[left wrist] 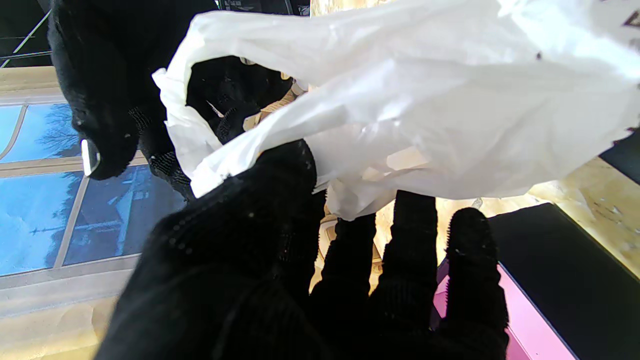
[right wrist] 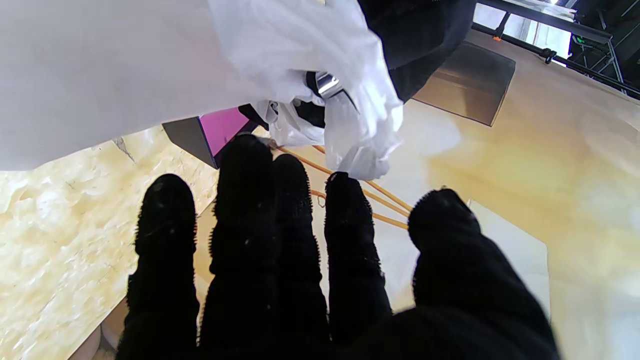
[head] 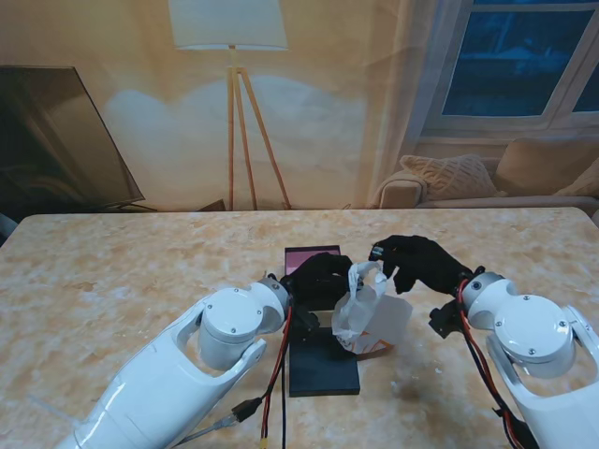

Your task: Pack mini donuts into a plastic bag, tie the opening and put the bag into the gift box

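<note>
A white plastic bag (head: 360, 309) is held up off the marble table between my two black-gloved hands. My left hand (head: 323, 276) grips it: in the left wrist view the thumb (left wrist: 280, 170) presses the bag's edge (left wrist: 425, 100) while the fingers lie under it. Tan shapes (left wrist: 405, 160) show faintly through the plastic; I cannot make them out. My right hand (head: 416, 262) reaches in at the bag's handle, its fingers (right wrist: 250, 225) straight and apart, and the handle (right wrist: 360, 145) hangs just past its fingertips. The gift box (head: 312, 253) with a pink lining sits just beyond my left hand.
A flat black lid (head: 323, 369) lies on the table nearer to me, under the bag. Something small and orange (head: 379, 351) is printed low on the bag. Cables (head: 271, 393) hang along my left forearm. A floor lamp and sofa stand beyond the table's far edge.
</note>
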`<action>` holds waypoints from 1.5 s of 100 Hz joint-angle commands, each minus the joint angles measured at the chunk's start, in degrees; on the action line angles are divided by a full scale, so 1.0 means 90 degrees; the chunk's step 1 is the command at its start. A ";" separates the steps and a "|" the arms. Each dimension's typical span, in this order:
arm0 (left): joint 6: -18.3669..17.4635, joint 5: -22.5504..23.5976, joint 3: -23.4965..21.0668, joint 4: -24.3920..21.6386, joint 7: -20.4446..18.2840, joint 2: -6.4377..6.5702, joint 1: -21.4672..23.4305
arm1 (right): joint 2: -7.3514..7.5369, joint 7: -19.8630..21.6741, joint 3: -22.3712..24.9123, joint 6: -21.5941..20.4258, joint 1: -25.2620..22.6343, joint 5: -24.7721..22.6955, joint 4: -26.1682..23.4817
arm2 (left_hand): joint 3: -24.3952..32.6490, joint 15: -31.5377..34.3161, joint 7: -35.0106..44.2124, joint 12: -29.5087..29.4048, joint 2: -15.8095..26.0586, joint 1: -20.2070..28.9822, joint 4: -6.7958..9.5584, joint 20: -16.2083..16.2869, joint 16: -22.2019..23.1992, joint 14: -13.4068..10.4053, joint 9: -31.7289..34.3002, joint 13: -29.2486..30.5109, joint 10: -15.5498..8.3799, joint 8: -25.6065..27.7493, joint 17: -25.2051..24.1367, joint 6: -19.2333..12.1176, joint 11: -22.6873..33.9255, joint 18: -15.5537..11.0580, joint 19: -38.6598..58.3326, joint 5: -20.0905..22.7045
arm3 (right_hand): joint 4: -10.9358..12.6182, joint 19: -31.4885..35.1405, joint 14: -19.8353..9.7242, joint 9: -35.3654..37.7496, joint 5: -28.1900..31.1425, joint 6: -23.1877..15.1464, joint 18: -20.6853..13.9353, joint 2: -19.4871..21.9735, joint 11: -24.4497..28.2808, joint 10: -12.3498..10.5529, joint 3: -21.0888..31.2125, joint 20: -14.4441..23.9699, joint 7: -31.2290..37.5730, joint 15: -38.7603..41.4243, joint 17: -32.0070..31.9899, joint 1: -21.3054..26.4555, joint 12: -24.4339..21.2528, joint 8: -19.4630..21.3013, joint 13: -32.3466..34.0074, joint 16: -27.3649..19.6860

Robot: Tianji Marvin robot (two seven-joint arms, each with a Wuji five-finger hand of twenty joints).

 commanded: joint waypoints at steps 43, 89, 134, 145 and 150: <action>0.0026 -0.0016 -0.0041 -0.0071 -0.0037 -0.0025 0.0018 | -0.0042 -0.0278 -0.0036 0.0445 -0.0224 -0.1078 -0.0045 | 0.0036 -0.0096 -0.0042 -0.0094 0.0161 0.0124 0.0122 0.0202 -0.0103 0.0032 -0.0185 -0.0108 0.0038 0.0251 -0.0042 -0.0043 -0.0074 -0.0002 -0.0039 -0.0162 | -0.0401 0.1072 -0.1004 0.0923 0.0760 -0.1005 -0.0462 -0.1601 0.1892 -0.0920 0.1900 -0.0032 0.2628 0.2523 0.1013 0.0979 0.1237 -0.0432 0.1220 0.0696; 0.0153 0.0004 0.0031 -0.0061 0.0038 -0.0073 -0.0067 | 0.0091 0.0295 -0.0333 0.0128 0.0016 -0.1017 0.0210 | -0.0049 -0.0125 -0.0026 -0.0117 0.0205 0.0186 0.0155 0.0228 -0.0113 0.0043 -0.0294 -0.0209 0.0071 0.0332 -0.0072 -0.0077 -0.0112 -0.0028 -0.0043 -0.0253 | -0.0634 0.1467 -0.1404 0.1774 0.1399 -0.1178 -0.0677 -0.2222 0.2453 -0.1411 0.2208 -0.0166 0.2999 0.3206 0.1656 0.0194 0.1464 -0.0851 0.1885 0.0804; 0.0321 0.0063 0.0147 -0.0022 0.0246 -0.0174 -0.0185 | 0.0178 0.0728 -0.0419 0.0010 0.0163 -0.0795 0.0262 | -0.0127 -0.0124 -0.0014 -0.0118 0.0237 0.0248 0.0173 0.0245 -0.0118 0.0034 -0.0376 -0.0285 0.0063 0.0351 -0.0087 -0.0042 -0.0106 -0.0053 -0.0021 -0.0299 | -0.0493 0.1656 -0.1508 0.2210 0.2032 -0.0738 -0.0678 -0.1718 0.2596 -0.1402 0.1893 -0.0404 0.2554 0.3541 0.1908 -0.0686 0.1298 -0.0893 0.1879 0.0993; 0.0335 0.0085 0.0182 -0.0015 0.0283 -0.0193 -0.0202 | 0.0191 0.0793 -0.0528 0.0017 0.0279 -0.0789 0.0310 | -0.0137 -0.0138 0.0001 -0.0123 0.0250 0.0268 0.0180 0.0244 -0.0126 0.0034 -0.0417 -0.0325 0.0077 0.0365 -0.0104 -0.0034 -0.0114 -0.0061 -0.0022 -0.0323 | -0.0386 0.1663 -0.1482 0.2187 0.2122 -0.0624 -0.0653 -0.1458 0.2563 -0.1367 0.1762 -0.0427 0.2336 0.3520 0.1902 -0.0893 0.1276 -0.0790 0.1877 0.0981; 0.0340 0.0104 0.0195 -0.0009 0.0301 -0.0200 -0.0208 | 0.0196 0.0814 -0.0583 0.0030 0.0329 -0.0788 0.0327 | -0.0150 -0.0143 0.0007 -0.0125 0.0259 0.0269 0.0180 0.0244 -0.0130 0.0035 -0.0436 -0.0342 0.0078 0.0371 -0.0107 -0.0031 -0.0117 -0.0068 -0.0020 -0.0337 | -0.0233 0.1668 -0.1462 0.2174 0.2192 -0.0551 -0.0652 -0.1308 0.2520 -0.1351 0.1628 -0.0438 0.2108 0.3487 0.1901 -0.0994 0.1249 -0.0564 0.1878 0.0961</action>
